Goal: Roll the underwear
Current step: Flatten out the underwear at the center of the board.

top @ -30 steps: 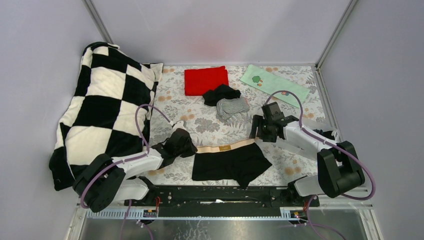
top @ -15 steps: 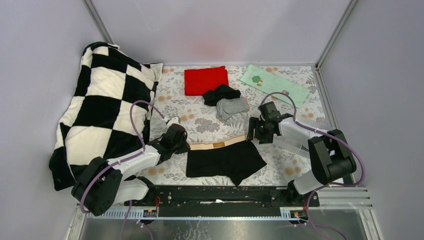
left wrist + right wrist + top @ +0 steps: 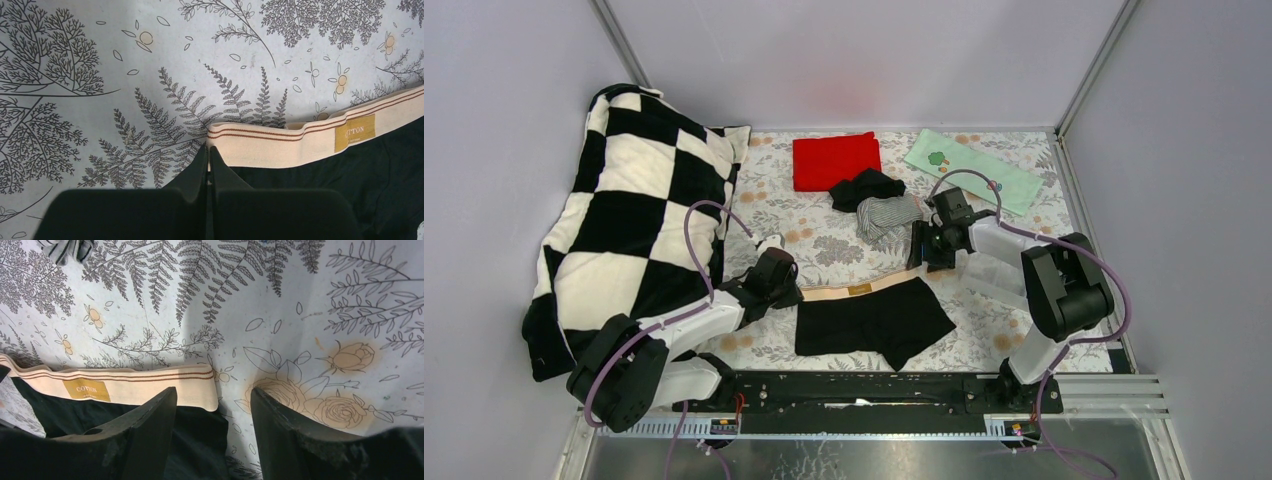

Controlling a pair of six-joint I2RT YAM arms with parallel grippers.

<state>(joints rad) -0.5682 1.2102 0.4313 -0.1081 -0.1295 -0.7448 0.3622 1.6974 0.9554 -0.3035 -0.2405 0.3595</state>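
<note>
A black underwear [image 3: 874, 318] with a beige waistband [image 3: 300, 140] lies flat on the floral sheet near the arms. My left gripper [image 3: 786, 290] is shut on the waistband's left corner, and a sliver of beige shows between its fingertips [image 3: 208, 150]. Open, my right gripper [image 3: 921, 255] hovers over the waistband's right end [image 3: 197, 385], which lies between its fingers [image 3: 212, 392]; one finger [image 3: 155, 415] is over the black cloth. Another black underwear [image 3: 866, 187] and a grey striped one [image 3: 889, 215] lie crumpled farther back.
A red cloth [image 3: 836, 160] and a pale green printed cloth [image 3: 972, 170] lie at the back of the sheet. A large black-and-white checked pillow [image 3: 634, 220] fills the left side. Grey walls close in the back and both sides.
The left gripper closed on the waistband corner and drew the underwear a little to the left. The right gripper followed leftward, staying open.
</note>
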